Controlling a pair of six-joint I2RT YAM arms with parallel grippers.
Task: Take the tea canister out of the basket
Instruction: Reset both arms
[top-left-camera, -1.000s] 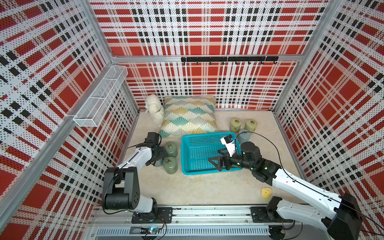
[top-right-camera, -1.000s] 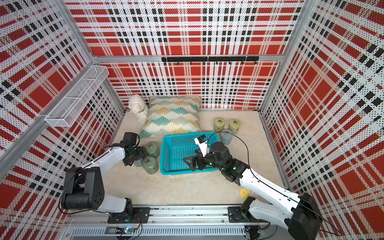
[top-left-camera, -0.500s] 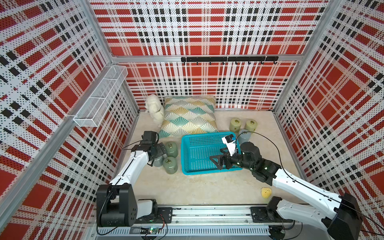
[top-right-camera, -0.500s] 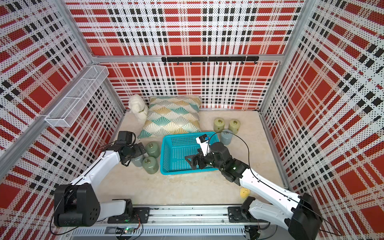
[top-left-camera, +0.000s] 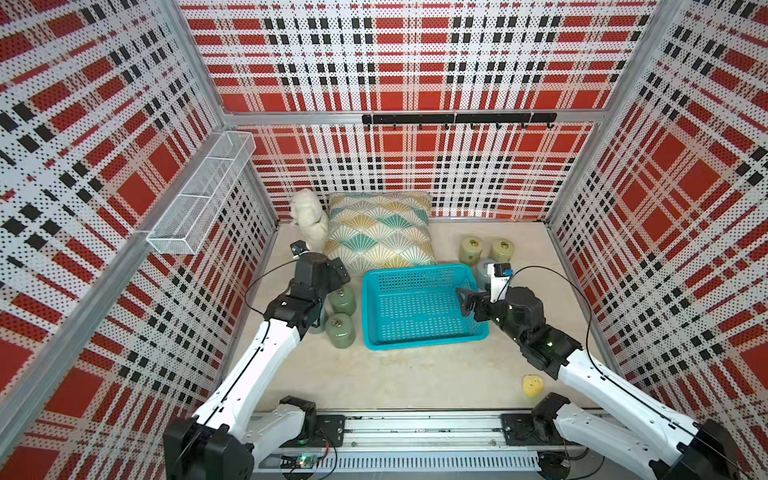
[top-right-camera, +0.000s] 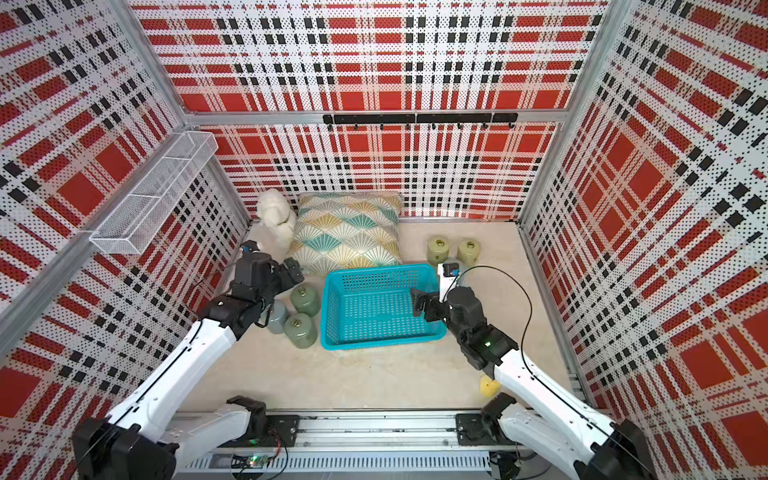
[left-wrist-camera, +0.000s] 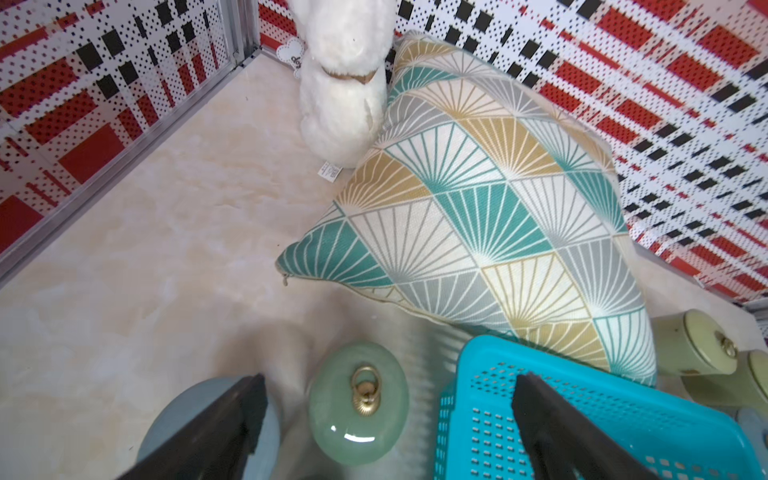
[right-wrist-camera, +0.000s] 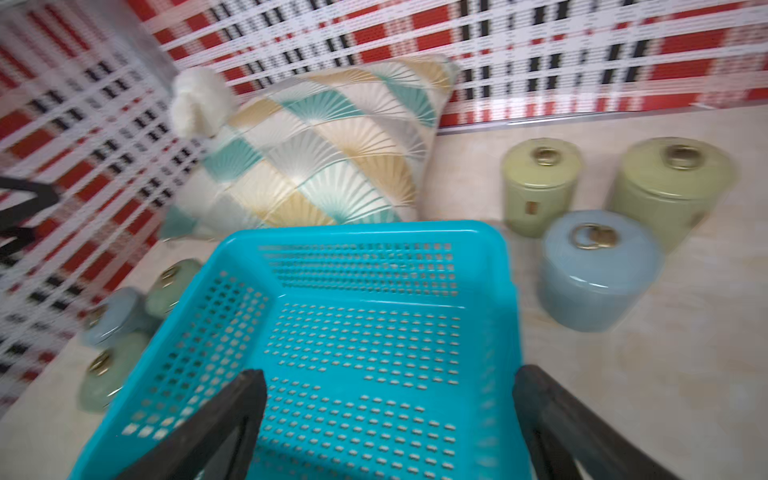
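Looking down in a top view, I saw the basket held nothing; the tea canisters stood on the floor beside it. In the left wrist view, my left claw hung wide apart over a green canister. In the right wrist view, my right claw gaped over the basket. The canisters looked hard, shiny and slippery, so I'd squeeze the round sides, not the lid ring.
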